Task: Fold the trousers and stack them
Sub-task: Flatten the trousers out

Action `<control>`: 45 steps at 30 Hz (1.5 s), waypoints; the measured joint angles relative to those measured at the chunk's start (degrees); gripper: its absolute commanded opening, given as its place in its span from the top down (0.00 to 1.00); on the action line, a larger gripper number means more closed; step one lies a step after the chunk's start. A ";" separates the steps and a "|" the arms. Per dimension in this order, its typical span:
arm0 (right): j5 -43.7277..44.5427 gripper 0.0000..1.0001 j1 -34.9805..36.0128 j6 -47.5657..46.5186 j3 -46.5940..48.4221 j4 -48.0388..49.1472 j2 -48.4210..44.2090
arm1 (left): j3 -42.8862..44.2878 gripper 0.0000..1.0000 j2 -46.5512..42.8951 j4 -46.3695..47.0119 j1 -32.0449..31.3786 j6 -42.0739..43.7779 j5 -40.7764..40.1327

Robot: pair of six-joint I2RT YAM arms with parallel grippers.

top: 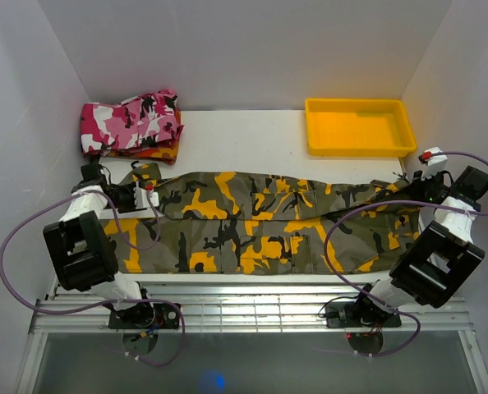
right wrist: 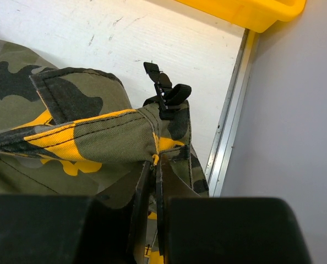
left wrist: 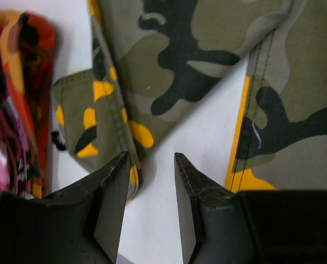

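Trousers (top: 260,222) lie flat, legs side by side; folding and stacking seemingly remain. Right gripper (right wrist: 154,171) clamps the waistband (right wrist: 108,132); left gripper (left wrist: 151,170) gapes above a cuff (left wrist: 92,118).

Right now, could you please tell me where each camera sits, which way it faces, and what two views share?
Top external: above and behind, facing down on the trousers; left arm and right arm show.
Left wrist: faces down past the open left gripper at the trousers.
Right wrist: faces along the right gripper, shut on the trousers.
Shared: top and right wrist show the yellow tray.
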 measured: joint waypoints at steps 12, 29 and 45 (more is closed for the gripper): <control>0.17 0.92 0.02 0.00 0.98 -0.42 1.70 | -1.66 0.67 8.31 1.86 -7.26 8.00 -6.27; 0.92 0.92 0.02 0.63 -0.11 0.35 -0.85 | 10.82 1.00 -6.60 -7.17 -6.88 -17.64 2.78; 5.05 0.92 -2.32 -2.25 2.84 -2.27 2.91 | 26.12 1.00 -14.97 -36.98 0.39 -60.35 14.67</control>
